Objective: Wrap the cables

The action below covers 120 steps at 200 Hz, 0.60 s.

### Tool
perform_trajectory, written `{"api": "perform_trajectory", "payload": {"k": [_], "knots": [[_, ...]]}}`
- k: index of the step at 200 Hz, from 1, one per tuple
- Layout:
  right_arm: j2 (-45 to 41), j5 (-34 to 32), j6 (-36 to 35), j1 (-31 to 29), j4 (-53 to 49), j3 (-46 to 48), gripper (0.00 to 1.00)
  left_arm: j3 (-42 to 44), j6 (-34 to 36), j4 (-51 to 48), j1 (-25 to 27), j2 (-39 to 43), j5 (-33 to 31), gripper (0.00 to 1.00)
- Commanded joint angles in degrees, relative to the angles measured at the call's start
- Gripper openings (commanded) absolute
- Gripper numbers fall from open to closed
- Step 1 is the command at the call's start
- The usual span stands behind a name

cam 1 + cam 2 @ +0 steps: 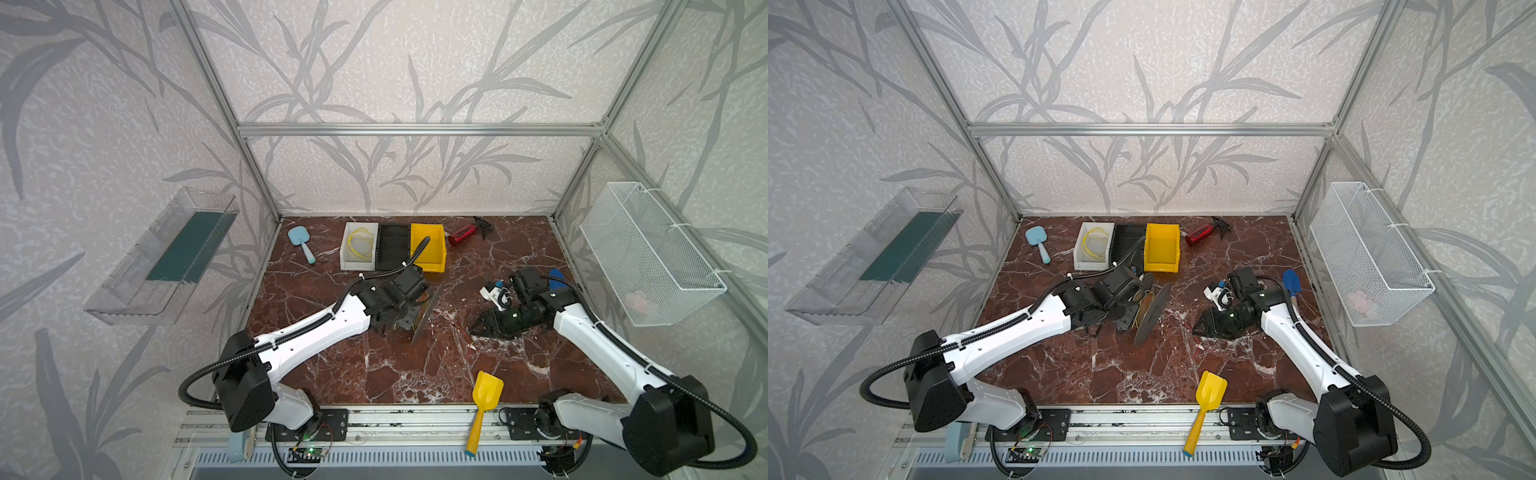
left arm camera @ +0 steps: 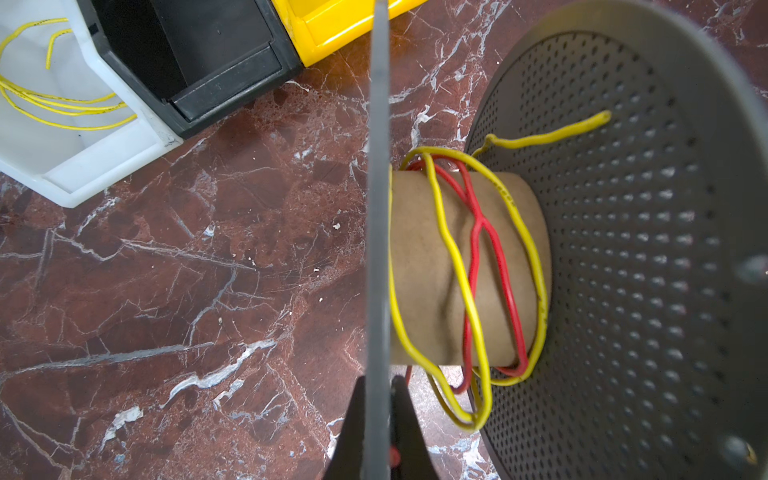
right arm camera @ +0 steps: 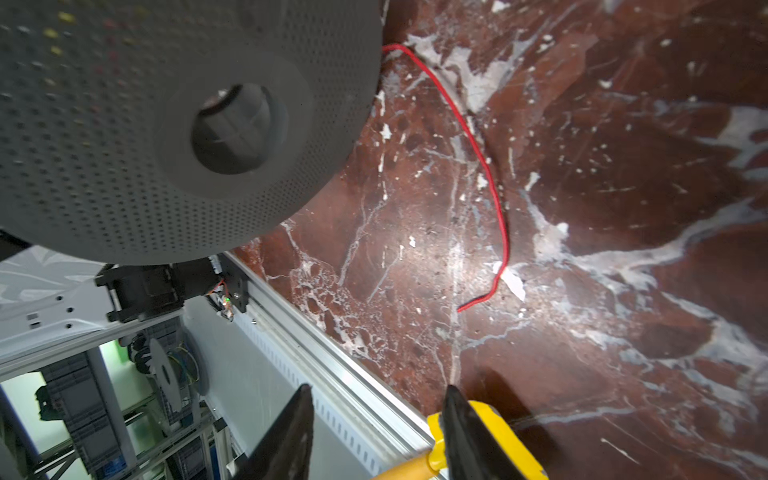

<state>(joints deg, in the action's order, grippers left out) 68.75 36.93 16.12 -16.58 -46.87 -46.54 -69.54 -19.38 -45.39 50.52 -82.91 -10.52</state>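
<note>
the red cable's loose tail (image 3: 486,166) runs out from the spool (image 3: 166,124) rim over the table (image 3: 623,291), lengthwise toward the empty, parted right jaws, seemingly nearer it, while the left jaws pinch the spool's flange beside the wound cables (image 2: 478,222).

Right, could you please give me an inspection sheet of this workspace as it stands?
Surface: red-brown marble tabletop, white-veined.
Job's things: yellow cable and red cable wound loosely on the spool core; red tail lying on the tabletop; yellow coil in the white bin.
Clutter: black bin, yellow bin, red spray bottle, yellow shovel, light-blue paddle.
Grippers: left gripper shut on the spool flange; right gripper open, empty.
Cables: black hoses along both arms.
Surroundings: wire basket and clear tray on the side walls.
</note>
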Motion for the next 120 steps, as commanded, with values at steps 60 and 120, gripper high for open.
{"api": "perform_trajectory", "payload": {"k": [60, 120], "knots": [[4.52, -5.4, -1.22, -0.12, 8.7, 1.02, 0.65, 5.45, -3.52, 4.75, -7.93, 16.75, 11.05, 0.0], [13.73, 4.43, -1.2, -0.12, 23.91, 0.23, 0.67, 2.45, -1.59, 1.04, -13.9, 20.04, 21.41, 0.0]]}}
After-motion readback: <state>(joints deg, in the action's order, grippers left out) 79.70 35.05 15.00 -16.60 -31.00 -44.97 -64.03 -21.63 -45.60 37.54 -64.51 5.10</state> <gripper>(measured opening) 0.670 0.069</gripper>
